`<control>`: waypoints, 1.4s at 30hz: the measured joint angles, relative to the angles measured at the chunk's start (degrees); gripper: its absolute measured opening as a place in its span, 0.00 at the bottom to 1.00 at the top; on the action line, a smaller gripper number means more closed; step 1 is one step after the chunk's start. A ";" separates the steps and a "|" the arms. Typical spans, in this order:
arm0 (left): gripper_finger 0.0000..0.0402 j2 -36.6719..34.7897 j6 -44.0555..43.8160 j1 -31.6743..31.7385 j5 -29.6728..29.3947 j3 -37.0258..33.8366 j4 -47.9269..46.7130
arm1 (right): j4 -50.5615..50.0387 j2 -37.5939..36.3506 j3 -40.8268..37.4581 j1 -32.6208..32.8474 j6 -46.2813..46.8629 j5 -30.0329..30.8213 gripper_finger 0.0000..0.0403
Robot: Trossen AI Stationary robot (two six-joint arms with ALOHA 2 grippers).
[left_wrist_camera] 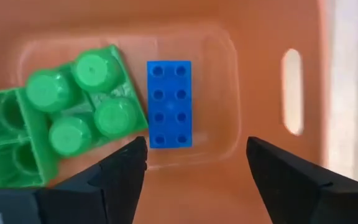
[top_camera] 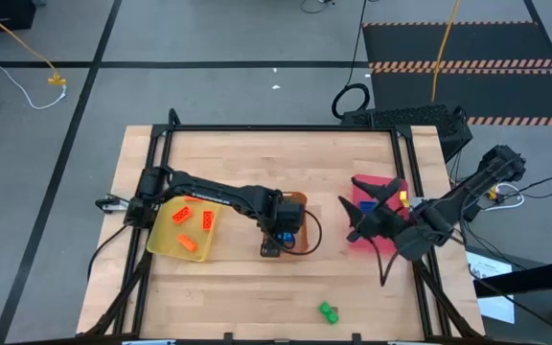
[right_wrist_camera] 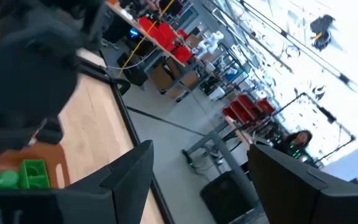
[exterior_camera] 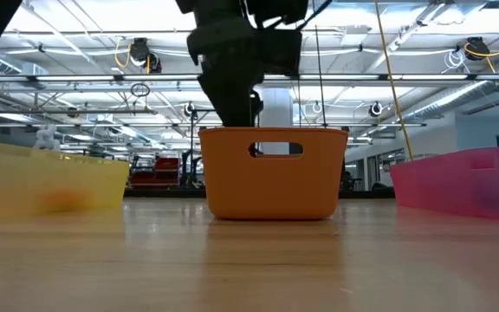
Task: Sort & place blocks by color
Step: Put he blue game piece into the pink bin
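The left gripper point(left_wrist_camera: 194, 165) hangs over the orange tray point(top_camera: 295, 213), its fingers spread apart and holding nothing. Inside that tray, just past the fingertips, a blue block point(left_wrist_camera: 169, 104) lies flat with green blocks point(left_wrist_camera: 61, 118) touching its side. Beside the orange tray, the yellow tray point(top_camera: 161, 240) holds four orange blocks point(top_camera: 192, 228). On the other side of it, the right gripper point(top_camera: 353, 230) sits over the pink tray point(top_camera: 364, 203), fingers parted and empty. One green block point(top_camera: 328, 311) lies on the bare bench point(top_camera: 257, 153), nearer the front edge than the orange tray.
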 joint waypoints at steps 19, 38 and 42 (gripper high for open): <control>0.59 8.20 -1.03 0.49 -2.02 0.05 3.03 | -7.60 -1.96 -0.02 -0.13 8.17 0.00 0.61; 0.36 5.53 -2.56 0.89 -5.99 -0.13 2.16 | -7.58 -1.96 -0.02 -0.13 8.17 -0.20 0.61; 0.12 5.32 -2.51 0.89 -5.78 0.00 2.36 | -7.58 -1.94 -0.02 -0.13 8.17 -0.22 0.61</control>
